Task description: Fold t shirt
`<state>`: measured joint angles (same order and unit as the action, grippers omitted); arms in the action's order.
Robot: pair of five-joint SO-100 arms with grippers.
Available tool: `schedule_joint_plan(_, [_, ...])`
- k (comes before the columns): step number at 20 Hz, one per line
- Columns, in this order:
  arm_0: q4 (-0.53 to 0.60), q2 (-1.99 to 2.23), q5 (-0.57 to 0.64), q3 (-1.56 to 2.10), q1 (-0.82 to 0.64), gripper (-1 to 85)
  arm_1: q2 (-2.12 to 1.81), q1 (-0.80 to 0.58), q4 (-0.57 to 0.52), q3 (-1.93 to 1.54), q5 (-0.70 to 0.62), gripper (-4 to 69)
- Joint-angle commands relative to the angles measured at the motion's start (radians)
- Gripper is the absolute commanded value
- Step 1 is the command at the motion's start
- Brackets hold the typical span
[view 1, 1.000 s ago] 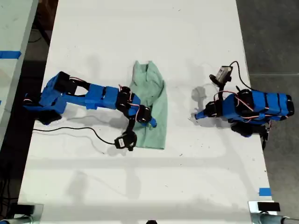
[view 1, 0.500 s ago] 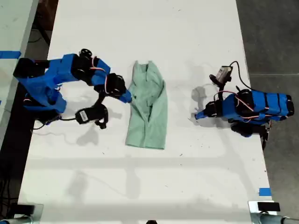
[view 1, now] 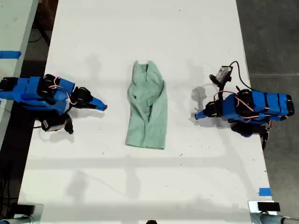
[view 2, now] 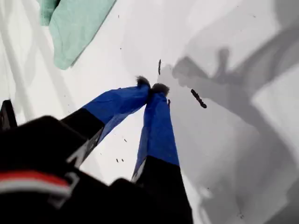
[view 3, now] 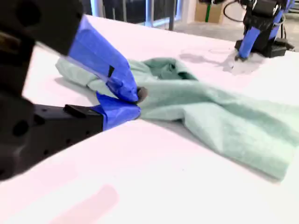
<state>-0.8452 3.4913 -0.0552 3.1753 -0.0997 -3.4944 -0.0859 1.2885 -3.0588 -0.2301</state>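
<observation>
— Where is the shirt [view 1: 148, 112] in relation to each hand?

— It lies flat in the middle of the white tabletop [view 1: 140, 37], between the two. My second hand [view 1: 103, 107] sits on the exterior view's left, apart from the cloth, with bare tabletop between its tip and the shirt's near edge. My first hand [view 1: 197, 115] sits on the exterior view's right, also clear of the shirt, pointing toward it.

— Is either hand holding anything?

— No. In the first wrist view the two blue fingers of my first hand [view 2: 152, 87] meet at the tips over bare tabletop, and the shirt [view 2: 77, 23] shows only as a pale green corner well away. In the second wrist view my second hand [view 3: 137, 102] has its fingers pressed together at the tip with nothing between them, and the shirt [view 3: 210, 107] stretches across behind it.

— Which way does the shirt run?

— It is folded into a narrow strip. In the exterior view its long axis runs top to bottom, leaning slightly. The collar end points to that view's top and the straight hem to its bottom, so it lies crosswise to the line between the hands.
</observation>
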Motion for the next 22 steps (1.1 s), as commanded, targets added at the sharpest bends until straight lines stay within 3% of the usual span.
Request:
schedule_joint_plan(1, [-0.031, 0.118, 0.035, 0.063, -0.021, -0.3, -0.011, 0.011, -0.015, -0.052, 0.020, 2.0])
schedule_joint_plan(8, [-0.097, 0.115, -0.015, 0.061, -0.028, -0.3, -0.011, 0.012, -0.017, -0.052, 0.017, 1.9])
schedule_joint_plan(22, [-0.107, 0.115, -0.020, 0.061, -0.034, -0.3, -0.011, 0.017, -0.017, -0.052, 0.021, 1.9])
